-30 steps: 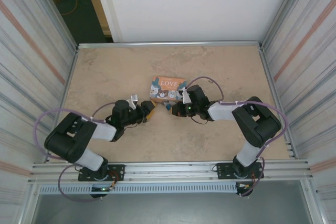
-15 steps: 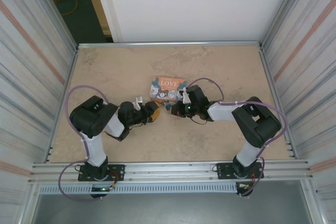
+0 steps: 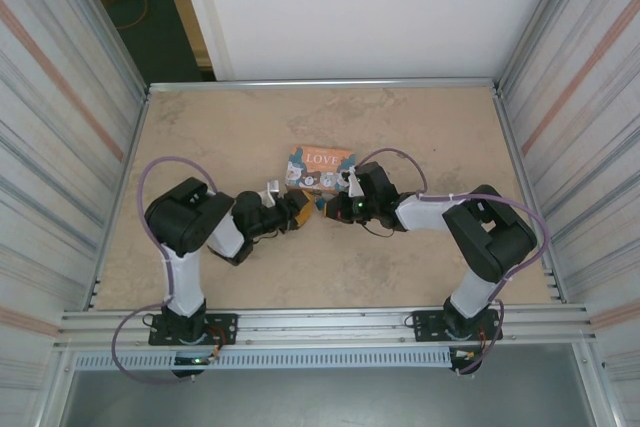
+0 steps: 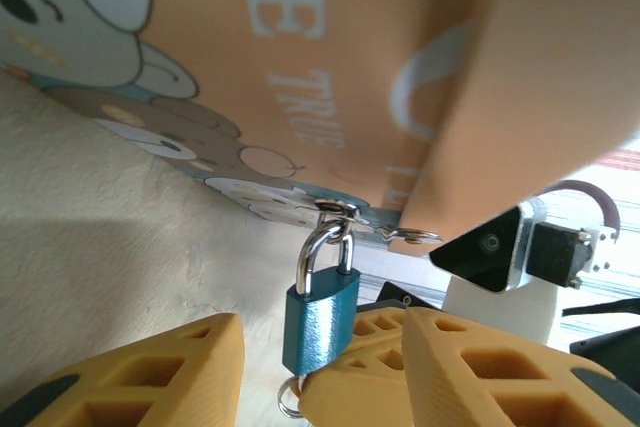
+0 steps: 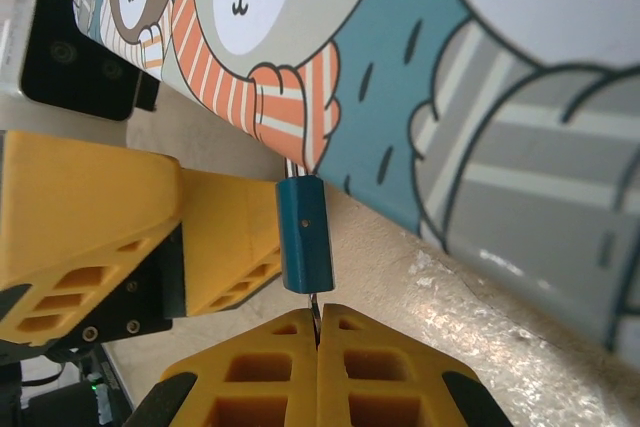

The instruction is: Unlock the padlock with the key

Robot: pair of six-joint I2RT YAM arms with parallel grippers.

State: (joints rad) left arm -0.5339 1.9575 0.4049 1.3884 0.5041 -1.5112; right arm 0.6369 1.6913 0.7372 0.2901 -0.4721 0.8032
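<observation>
Tin (image 3: 320, 169) mid-table (image 3: 420, 127); padlock (image 4: 320, 319) hung at its near edge, between left gripper (image 3: 297, 209) and right gripper (image 3: 324, 206), key (image 5: 315, 308) at its base.

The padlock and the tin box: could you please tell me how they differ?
The padlock is tiny, plain blue metal; the tin box is far larger, orange, printed with cartoon animals and lettering. The padlock hooks by its silvery shackle onto a ring; the tin box lies flat on the table. They are joined at that ring.

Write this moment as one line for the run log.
left gripper: open at padlock | right gripper: shut on key under padlock | shackle: closed, hung on tin
</observation>
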